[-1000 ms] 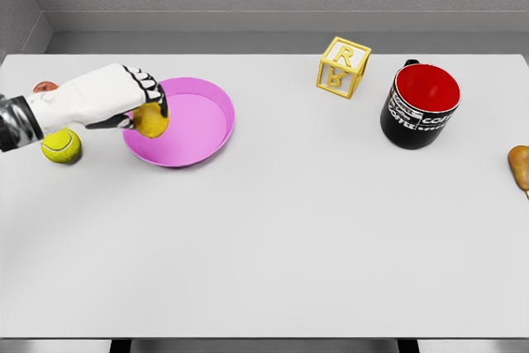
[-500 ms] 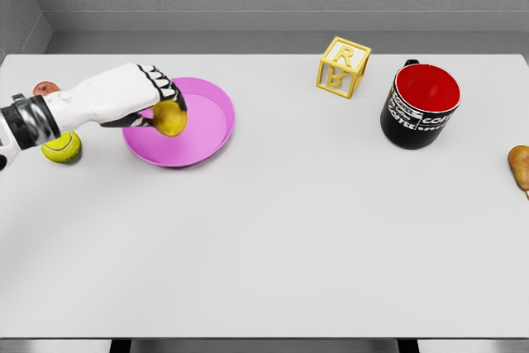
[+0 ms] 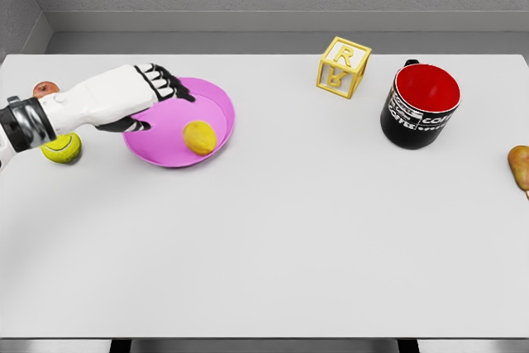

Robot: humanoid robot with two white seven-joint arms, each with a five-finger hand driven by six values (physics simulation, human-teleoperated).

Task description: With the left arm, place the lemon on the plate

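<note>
One lemon (image 3: 199, 136) lies inside the pink plate (image 3: 219, 98), apart from the left hand (image 3: 124, 98), whose fingers are spread and hold nothing. It looks light, firm and prone to rolling; take it around its middle.

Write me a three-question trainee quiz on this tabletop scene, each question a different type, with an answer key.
1. True or false: the lemon lies inside the pink plate.
2. What is the left hand doing? A) gripping the lemon B) open, holding nothing C) holding the mug
3. Fill in: the letter block stands to the ____ of the black mug in the picture.

Key: 1 true; 2 B; 3 left.
</note>
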